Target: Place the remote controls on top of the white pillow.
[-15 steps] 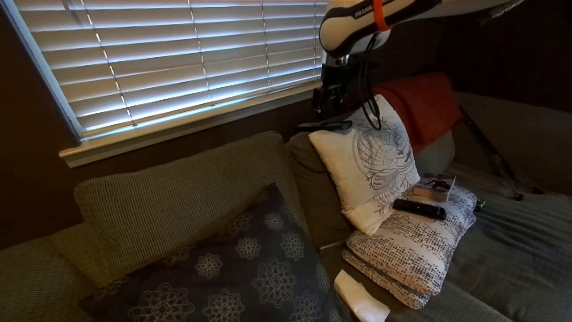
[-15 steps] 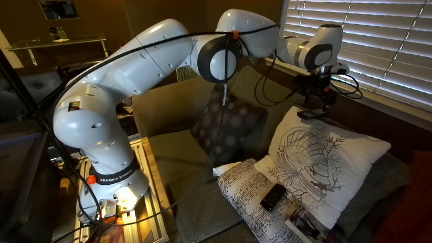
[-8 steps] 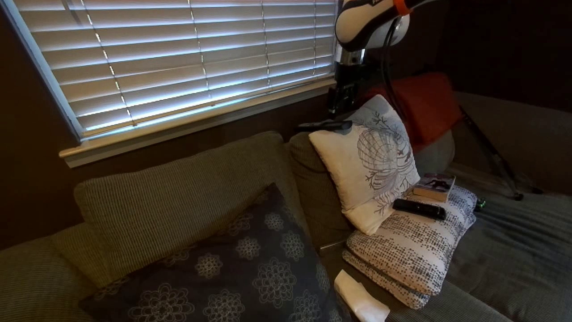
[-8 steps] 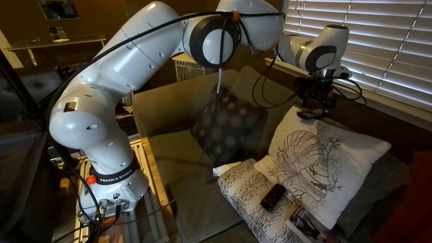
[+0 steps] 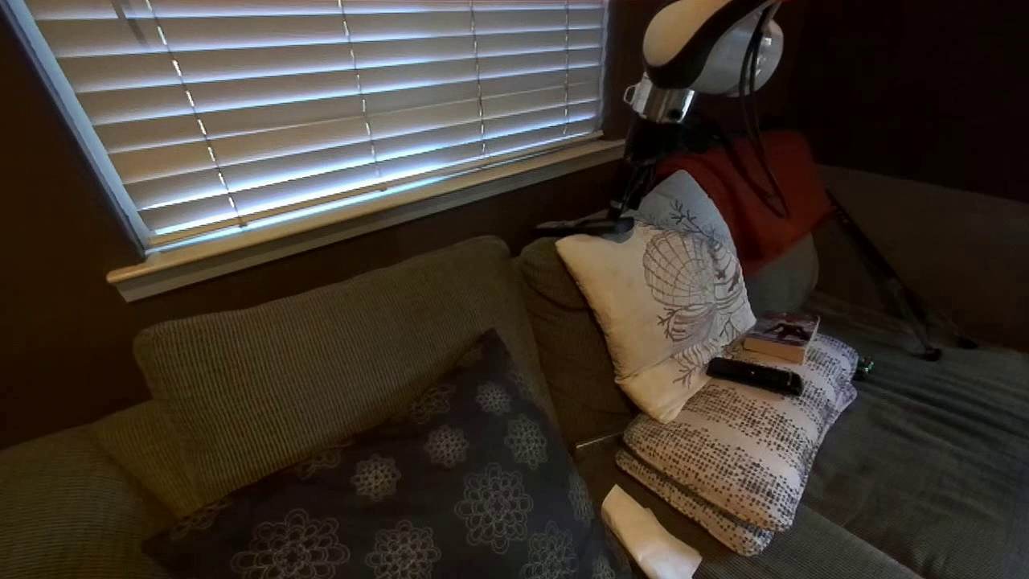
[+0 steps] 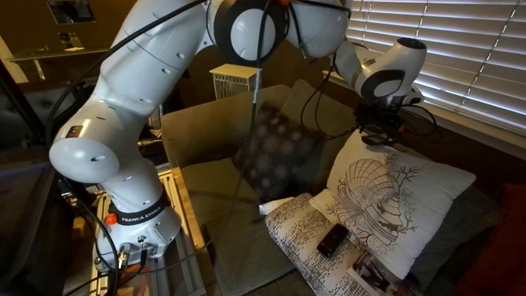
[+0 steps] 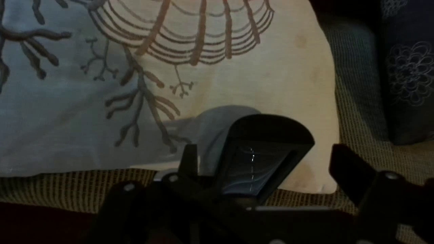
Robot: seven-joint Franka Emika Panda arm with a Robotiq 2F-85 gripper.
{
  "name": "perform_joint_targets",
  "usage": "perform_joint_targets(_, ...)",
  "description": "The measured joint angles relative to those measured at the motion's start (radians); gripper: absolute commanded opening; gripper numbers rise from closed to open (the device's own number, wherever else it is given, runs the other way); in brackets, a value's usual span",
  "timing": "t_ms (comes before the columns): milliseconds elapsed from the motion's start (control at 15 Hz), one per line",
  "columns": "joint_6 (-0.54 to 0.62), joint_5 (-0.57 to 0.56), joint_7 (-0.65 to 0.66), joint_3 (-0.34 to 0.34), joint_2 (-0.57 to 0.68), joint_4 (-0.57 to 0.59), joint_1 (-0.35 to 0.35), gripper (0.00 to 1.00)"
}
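Couch [image 6: 254,246], olive-brown, ribbed fabric, dim room. Closest to me in an exterior view: arm base [image 6: 162,228] on a wood-and-metal frame [image 6: 189,246], right beside the seat. Then book [image 6: 370,269], lying on two stacked speckled cushions [image 6: 289,218]. Black remote [image 6: 333,240] on the same stack, one end right at the lower edge of the white pillow [image 6: 435,187]; can't tell if those touch. White pillow leans on the couch back, shell-and-coral print facing out.

Upper remote [image 7: 259,152] lies across the pillow's top corner, seen in both exterior views; one end over the white cloth, the other jutting past the edge. Shadow falls on the cloth beside it. Gripper [image 7: 264,157] right over it, fingers [image 7: 349,171] spread wide apart, one either side of the upper remote in the wrist view, pillow cloth visible in both gaps. Contact with the remote: can't tell.

Further back: folded white piece [image 5: 651,535], paper or cloth, unclear which, on the seat between the speckled cushions and the dark floral cushion [image 6: 283,148]. Dark floral cushion propped in the couch corner. Far back: window blinds [image 5: 321,104], light leaking through in stripes; pale boxy stand [image 6: 234,78] past the couch arm.
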Motion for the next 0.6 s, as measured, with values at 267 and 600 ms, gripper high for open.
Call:
perform_joint_targets(267,0.141,0.054,-0.083,0.029,-0.088,-0.187,-0.053,1.0)
perform_joint_targets(600,0.3,0.115,-0.179,0.055,-0.205,-0.437,-0.107,1.0)
